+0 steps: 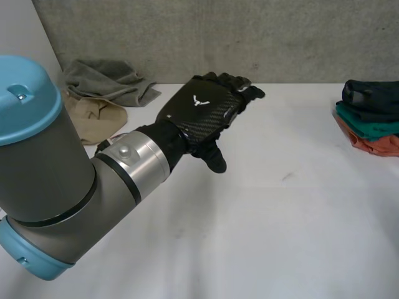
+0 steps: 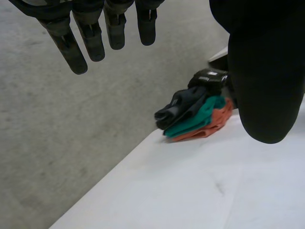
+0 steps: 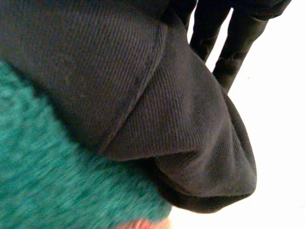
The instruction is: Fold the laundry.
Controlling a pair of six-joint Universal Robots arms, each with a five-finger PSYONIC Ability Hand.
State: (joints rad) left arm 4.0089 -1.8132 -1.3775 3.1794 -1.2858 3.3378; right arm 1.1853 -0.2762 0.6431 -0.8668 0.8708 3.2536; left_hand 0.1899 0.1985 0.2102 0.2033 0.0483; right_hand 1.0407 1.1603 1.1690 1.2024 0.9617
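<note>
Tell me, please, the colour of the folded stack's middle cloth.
Middle cloth: teal green; the left wrist view shows it best.

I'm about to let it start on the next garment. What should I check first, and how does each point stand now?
1. Left hand empty: ok. Its fingers are straight and it hangs over the white table.
2. Next garments within view: ok. A crumpled grey cloth and a beige cloth lie at the table's far left.
3. Bare folding space mid-table: ok.
4. Folded stack in order: ok. The black ribbed cloth lies on the teal fleece cloth, which lies on the orange cloth.
5. Right hand clear of the stack: cannot tell.
</note>
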